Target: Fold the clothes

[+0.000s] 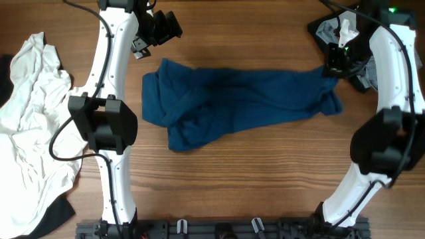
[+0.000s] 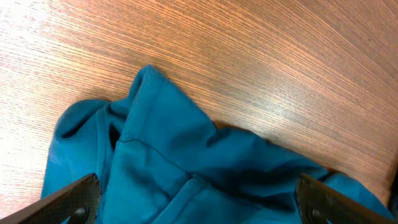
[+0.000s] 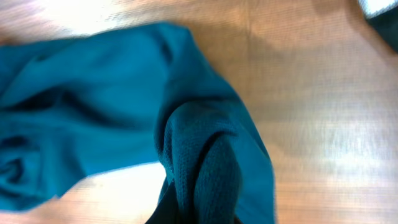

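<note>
Wooden tabletop (image 1: 265,179) carries a crumpled blue T-shirt (image 1: 239,99); right end effector (image 1: 334,64) is clamped on its edge, left end effector (image 1: 158,30) hovers spread apart; white shirt (image 1: 33,119) lies leftward.

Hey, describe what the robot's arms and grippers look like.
The left arm and right arm have smooth white tubular links joined by bulky black joint housings. Thin black cables loop alongside. The left gripper and right gripper are black, with dark flat fingers.
</note>
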Available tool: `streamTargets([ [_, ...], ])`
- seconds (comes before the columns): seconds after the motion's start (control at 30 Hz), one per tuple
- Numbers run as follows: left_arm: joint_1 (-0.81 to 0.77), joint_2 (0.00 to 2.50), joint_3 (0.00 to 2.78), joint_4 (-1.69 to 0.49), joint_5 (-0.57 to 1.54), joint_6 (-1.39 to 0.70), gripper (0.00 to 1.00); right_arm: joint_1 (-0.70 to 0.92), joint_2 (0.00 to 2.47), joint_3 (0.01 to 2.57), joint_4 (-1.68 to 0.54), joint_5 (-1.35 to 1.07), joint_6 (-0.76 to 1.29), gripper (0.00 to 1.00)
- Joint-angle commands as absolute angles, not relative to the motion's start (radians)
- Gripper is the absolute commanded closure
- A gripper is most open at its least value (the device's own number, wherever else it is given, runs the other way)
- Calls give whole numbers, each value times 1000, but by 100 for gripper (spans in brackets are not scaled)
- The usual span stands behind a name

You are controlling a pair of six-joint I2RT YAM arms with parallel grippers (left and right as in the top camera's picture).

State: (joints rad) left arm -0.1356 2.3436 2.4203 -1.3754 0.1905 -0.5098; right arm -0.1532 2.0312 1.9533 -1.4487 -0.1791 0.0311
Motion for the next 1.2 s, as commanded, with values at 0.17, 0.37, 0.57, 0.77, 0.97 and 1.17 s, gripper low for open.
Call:
streamTargets([
  [0.17, -132, 2317, 2439, -1366, 162, -501, 0, -65, 1866, 1981, -1536, -210, 118, 96],
  [0.37, -127, 2317, 2439, -1382, 131, -500, 0, 92, 1868, 1980, -1550, -220, 196, 96],
  [0.57, -48, 2317, 2439, -1480, 118, -501, 0, 205, 1868, 1980, -1433, -294, 266, 96],
  [0.77, 19, 2317, 2439, -1533, 121, -497, 0, 307, 1943, 1980, -1306, -294, 292, 96],
  [0.97, 25, 2317, 2439, -1540, 122, -497, 0, 437, 2064, 1980, -1256, -343, 291, 96],
  [1.17, 25, 2316, 2439, -1564, 122, -497, 0, 475, 2089, 1980, -1215, -351, 292, 96],
])
